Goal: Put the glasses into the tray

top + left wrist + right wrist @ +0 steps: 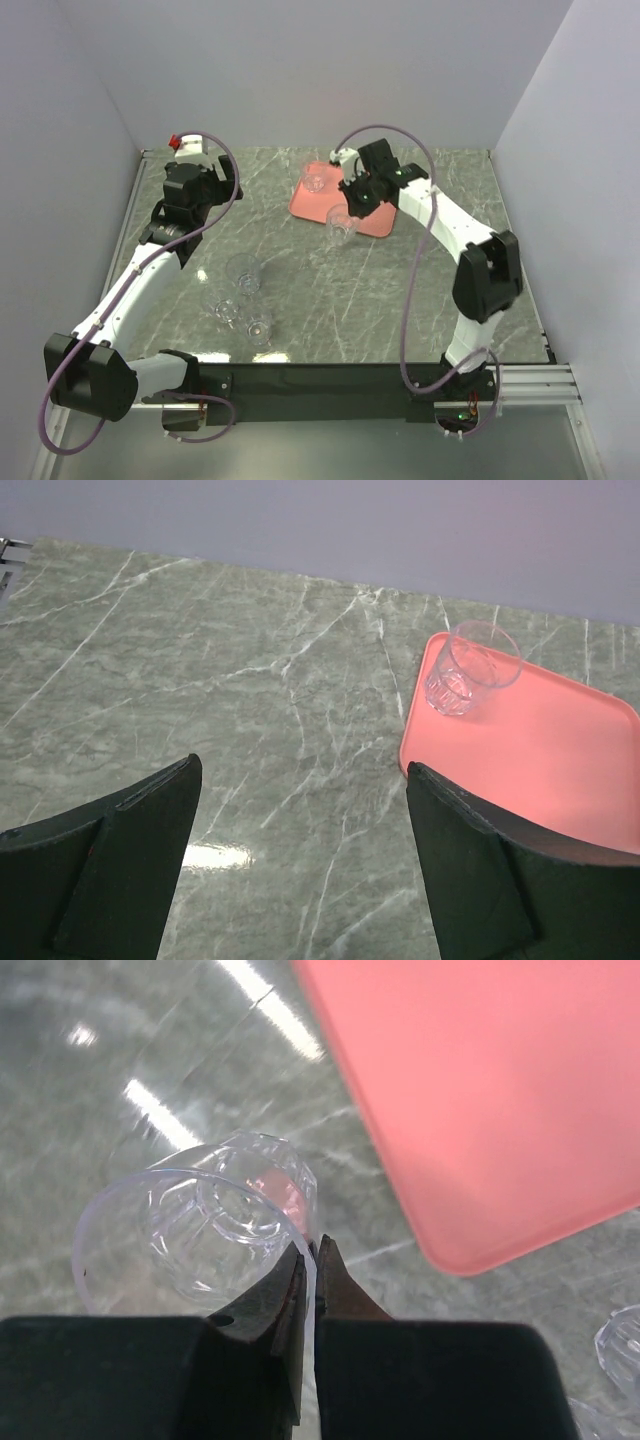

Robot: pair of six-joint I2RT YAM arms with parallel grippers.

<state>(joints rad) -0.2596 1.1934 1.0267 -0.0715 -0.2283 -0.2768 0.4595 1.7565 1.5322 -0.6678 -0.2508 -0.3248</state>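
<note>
The right gripper point(312, 1250) is clenched on the held glass point(200, 1230), pinching its clear wall at the rim: one finger inside the mouth, one outside, the jaws almost closed on the thin wall. In the right wrist view the glass sits over bare marble counter point(420, 290). The salmon-pink tray point(480, 1090) lies at about 1 o'clock from it, its rounded corner just beside the glass and not under it. From above, the held glass shows at the tray's 6 o'clock edge. I cannot tell whether its base is lifted or resting on the counter.

The coming move turns on that offset. As I judge it, the glass needs to travel towards 12 o'clock in the overhead view until its base is fully inside the low rim, and only then should the gripper let go. A rim pinch leaves the glass free to swing, so a base that catches the tray's lip could tip it.

One tray glass point(470, 670) stands upright in the tray's corner, at 11 o'clock from the held one and clear of its path.

The left gripper point(302, 770) is released, its jaws wide apart with nothing between them, facing the tray from the 9 o'clock side. Three glasses wait on the counter at about 7 o'clock from the tray: a far glass point(243, 272), a left glass point(227, 310) and a near glass point(259, 326). The left arm is nearer to these.
</note>
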